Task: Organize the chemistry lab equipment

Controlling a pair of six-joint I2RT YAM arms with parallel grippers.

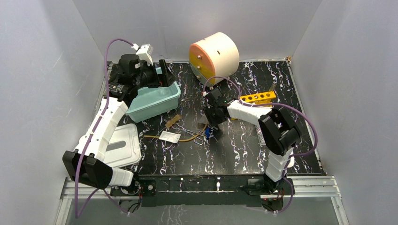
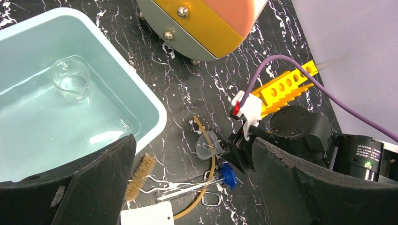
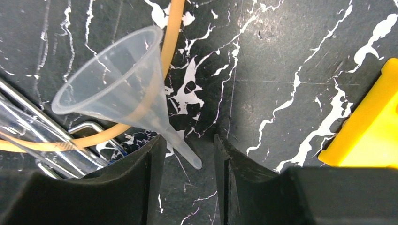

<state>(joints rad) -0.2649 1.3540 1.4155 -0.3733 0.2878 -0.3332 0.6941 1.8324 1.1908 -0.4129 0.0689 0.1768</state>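
Nearest us we see the white packet (image 1: 169, 136) on the surface (image 1: 234, 150), just this side of the translucent plastic funnel (image 3: 112, 79), whose stem lies between the narrowly parted fingers (image 3: 136, 187) of our right claw (image 3: 188, 150). Beyond the funnel, our left claw (image 2: 192, 144) gapes wide and empty by the teal tub (image 2: 156, 108).

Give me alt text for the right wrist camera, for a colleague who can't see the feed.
The right gripper, open, straddles the narrow stem of a translucent funnel lying on its side on the black marbled table, without visibly clamping it. Tan tubing passes under the funnel, and a corner of the yellow rack shows at the right edge.
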